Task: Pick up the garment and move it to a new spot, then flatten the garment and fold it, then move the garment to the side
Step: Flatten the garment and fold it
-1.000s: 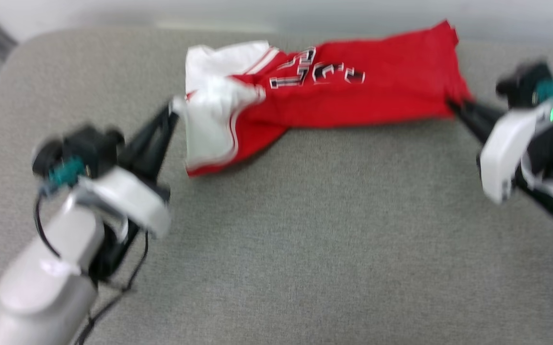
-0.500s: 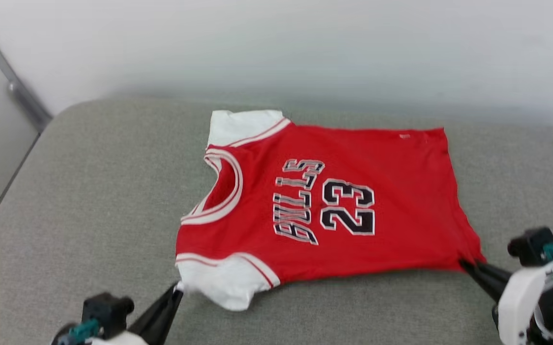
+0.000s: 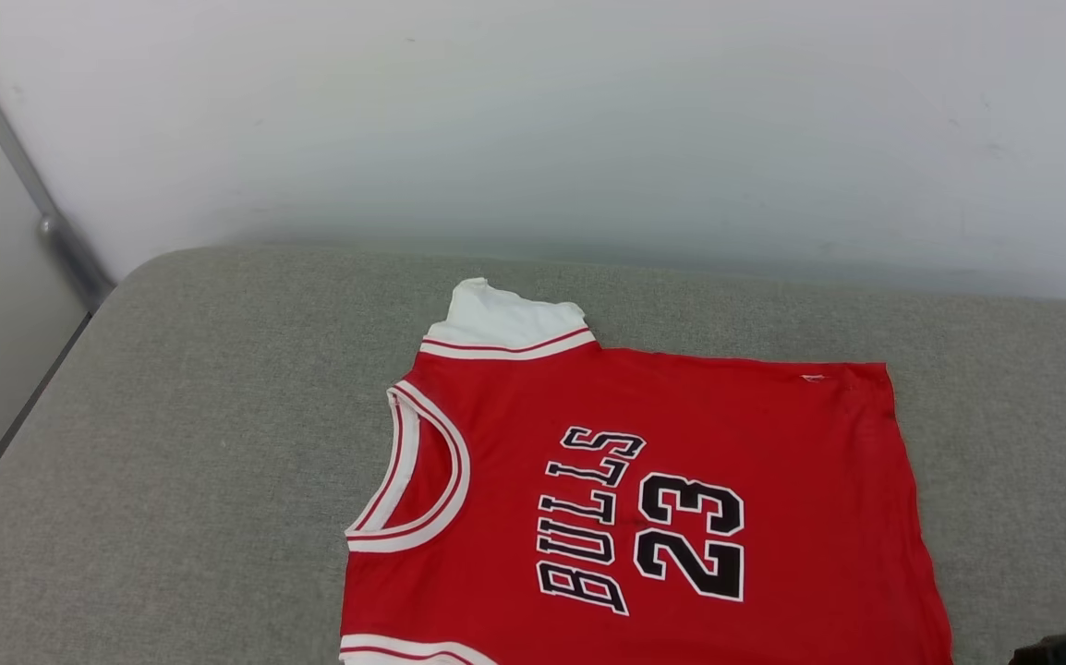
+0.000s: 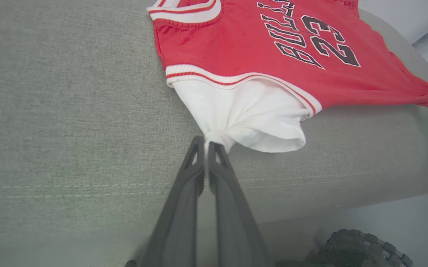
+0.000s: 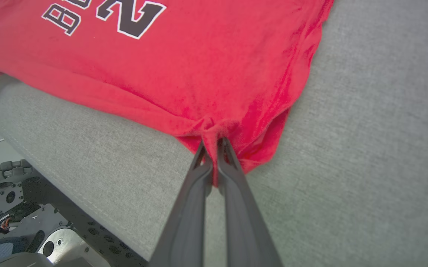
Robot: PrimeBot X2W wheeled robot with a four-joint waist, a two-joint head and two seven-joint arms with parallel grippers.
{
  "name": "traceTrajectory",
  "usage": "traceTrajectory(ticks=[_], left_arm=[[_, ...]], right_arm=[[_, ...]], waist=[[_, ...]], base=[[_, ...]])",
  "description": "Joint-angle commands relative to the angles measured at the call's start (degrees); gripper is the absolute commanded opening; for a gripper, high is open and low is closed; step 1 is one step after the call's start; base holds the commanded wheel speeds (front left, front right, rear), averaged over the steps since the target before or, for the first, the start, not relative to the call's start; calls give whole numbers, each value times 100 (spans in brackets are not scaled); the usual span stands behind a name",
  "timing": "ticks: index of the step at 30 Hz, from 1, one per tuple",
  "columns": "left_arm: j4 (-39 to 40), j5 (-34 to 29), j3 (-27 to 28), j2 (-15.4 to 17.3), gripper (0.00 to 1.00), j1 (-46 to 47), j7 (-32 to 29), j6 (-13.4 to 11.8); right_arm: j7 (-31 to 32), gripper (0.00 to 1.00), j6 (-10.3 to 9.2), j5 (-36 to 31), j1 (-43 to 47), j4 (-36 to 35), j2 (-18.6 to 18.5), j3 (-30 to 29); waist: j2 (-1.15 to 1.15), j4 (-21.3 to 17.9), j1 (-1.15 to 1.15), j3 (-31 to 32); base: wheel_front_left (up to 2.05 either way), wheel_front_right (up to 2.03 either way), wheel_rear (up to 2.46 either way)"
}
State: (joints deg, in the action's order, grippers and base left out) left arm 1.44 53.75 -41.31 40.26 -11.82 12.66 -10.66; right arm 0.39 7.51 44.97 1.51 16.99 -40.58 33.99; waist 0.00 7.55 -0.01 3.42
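Note:
The garment (image 3: pixel 644 517) is a red jersey with white sleeves and black "BULLS 23" lettering, spread face up on the grey cushion (image 3: pixel 200 443). In the left wrist view my left gripper (image 4: pixel 206 142) is shut on the bunched tip of the garment's (image 4: pixel 258 55) near white sleeve. In the right wrist view my right gripper (image 5: pixel 213 145) is shut on a pinch of the garment's (image 5: pixel 184 66) red hem corner. Both pinched spots lie near the cushion's front edge. The head view shows the far sleeve, neckline and chest, with the near part cut off at the bottom.
A pale wall (image 3: pixel 533 120) rises right behind the cushion, with a door frame (image 3: pixel 25 185) at the left. Below the cushion's front edge the robot's dark base (image 5: pixel 21 207) and a ribbed wheel (image 4: pixel 366 244) show.
The head camera has tilted up, so both grippers have slid out of its bottom edge. A second ago the garment hung bunched between them; now it lies spread flat, nearer the front edge.

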Motion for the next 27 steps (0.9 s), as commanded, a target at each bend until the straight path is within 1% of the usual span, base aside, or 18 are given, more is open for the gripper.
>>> traceTrajectory(ticks=[1,6,9,12,13,17,20,23,27], left_arm=[[-74,-12,-1,-6,0,-110,47,-2],[-224,32,1,-119,0,-135,95,83],[-287,-97,66,-71,0,147,117,120],[-289,-296,53,26,0,484,36,217],[-297,-407,17,59,0,662,-31,270],[-362,-630,-27,-7,0,1374,-270,469],[-504,-735,-18,-124,0,1925,-402,614],[-760,-819,-39,-261,0,2398,-513,747],[-1174,-907,-41,-419,0,2984,-564,955]], right_arm=[[73,0,-4,-83,271,-96,59,-211],[341,0,-4,-373,824,-419,234,-766],[503,0,-4,-572,947,-609,368,-1066],[640,0,-4,-775,949,-843,481,-1327],[674,0,-4,-823,941,-905,526,-1440],[872,0,-4,-1016,782,-1147,626,-1759],[984,0,-4,-1102,618,-1275,684,-1954],[1149,0,-4,-1161,447,-1370,749,-2019],[1337,0,-4,-1217,115,-1448,723,-2031]], waist=[[0,9,1,16],[0,-2,1,25],[0,-7,1,30],[0,-2,1,5],[0,11,1,-8],[0,-2,1,-82],[0,-31,1,-181],[0,-80,1,-316],[0,-152,1,-666]], base=[[0,0,0],[0,0,0],[0,0,0],[0,0,0],[0,0,0],[0,0,0],[0,0,0],[0,0,0],[0,0,0]])
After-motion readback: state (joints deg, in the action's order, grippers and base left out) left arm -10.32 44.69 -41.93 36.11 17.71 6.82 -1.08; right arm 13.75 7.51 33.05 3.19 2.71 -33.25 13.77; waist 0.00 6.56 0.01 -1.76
